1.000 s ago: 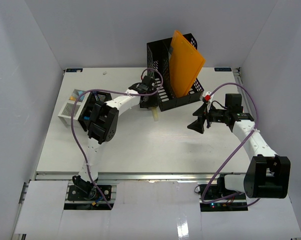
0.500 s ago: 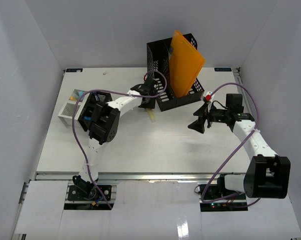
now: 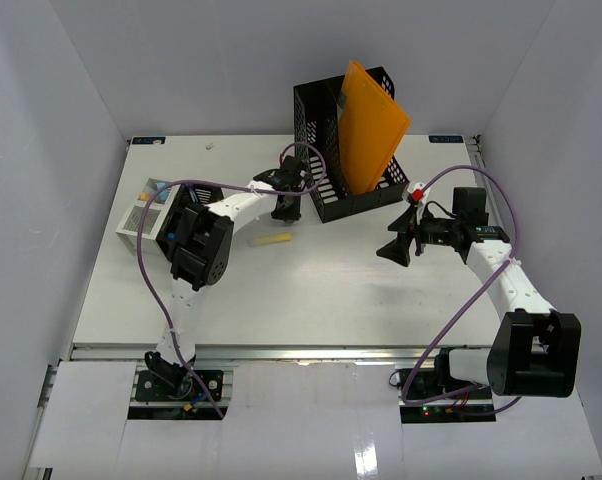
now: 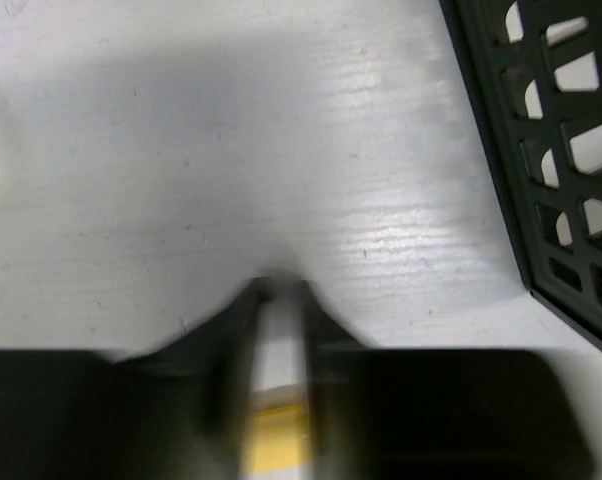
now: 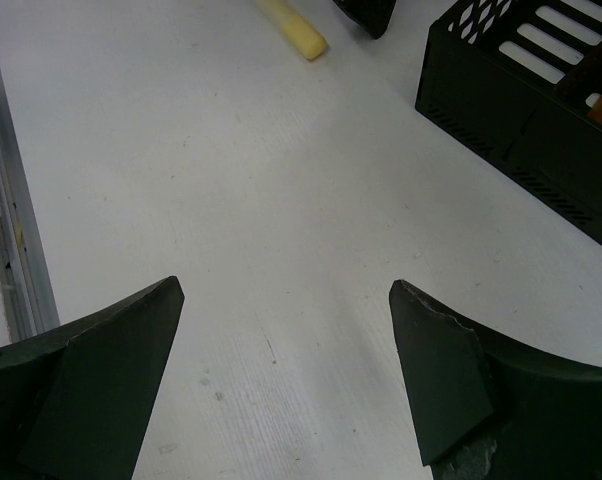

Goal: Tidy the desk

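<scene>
Yellow stick (image 3: 274,240) gone from my left end effector (image 3: 284,211), now loose on surface (image 3: 311,290) right by it. Jaws blurred; cannot tell if together. Right end effector (image 5: 286,288) apart, idle. Regrasp likely needed.

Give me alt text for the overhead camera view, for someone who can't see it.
A small pale yellow stick lies loose on the white desk, near the robot's left gripper. A black mesh file holder with a leaning orange folder stands at the far middle, and the right gripper has its jaws open.
</scene>
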Available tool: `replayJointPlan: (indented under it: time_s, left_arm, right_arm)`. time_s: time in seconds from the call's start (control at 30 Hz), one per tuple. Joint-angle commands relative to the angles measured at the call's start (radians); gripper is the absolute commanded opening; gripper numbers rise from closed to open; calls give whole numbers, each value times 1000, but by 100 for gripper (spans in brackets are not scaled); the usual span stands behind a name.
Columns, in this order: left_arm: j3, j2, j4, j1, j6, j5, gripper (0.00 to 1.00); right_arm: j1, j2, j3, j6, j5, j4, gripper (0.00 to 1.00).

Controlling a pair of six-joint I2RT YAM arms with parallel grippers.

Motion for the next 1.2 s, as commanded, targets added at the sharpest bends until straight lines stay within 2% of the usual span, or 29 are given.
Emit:
replayJointPlan:
  time_s: [0.0, 0.07, 0.2, 0.3, 0.4, 0.43, 0.53, 0.8, 0.87, 1.03, 1.1, 1.17]
  left_arm:
    - [-32, -72, -77, 9, 23, 57, 52]
    - [-22, -85, -78, 11, 83, 76, 65]
    - [-15, -111, -103, 13, 261, 112, 74]
    - [-59, -137, -114, 15, 410, 175, 75]
    - [-128, -166, -107, 24, 544, 297, 78]
    - [-142, -177, -99, 29, 582, 364, 78]
    - [-200, -192, -79, 39, 648, 420, 79]
    - [-247, -147, -76, 39, 718, 386, 79]
    - [-240, -122, -63, 42, 710, 333, 71]
    - [-217, -94, -39, 57, 653, 241, 41]
    - [-217, -108, -28, 62, 642, 226, 38]
    - [-213, -135, -12, 63, 617, 223, 28]
  right_arm:
    - [-7, -7, 1, 1, -20, 4, 90]
    - [-7, -7, 2, 1, -21, 3, 90]
    - [-7, -6, 2, 1, -24, 2, 90]
    - [-7, -5, 2, 1, -25, 2, 90]
    - [-7, -4, 2, 1, -25, 0, 90]
    - [-7, -4, -1, 1, -25, 2, 90]
    - [-7, -2, -1, 1, -25, 2, 90]
    - [-7, -2, -1, 1, -30, 2, 90]
    - [-7, -3, 0, 1, -30, 1, 90]
    - [-36, -7, -1, 1, -35, 0, 90]
    - [-36, -7, 1, 1, -36, 0, 90]
    - [-36, -5, 2, 0, -38, -1, 90]
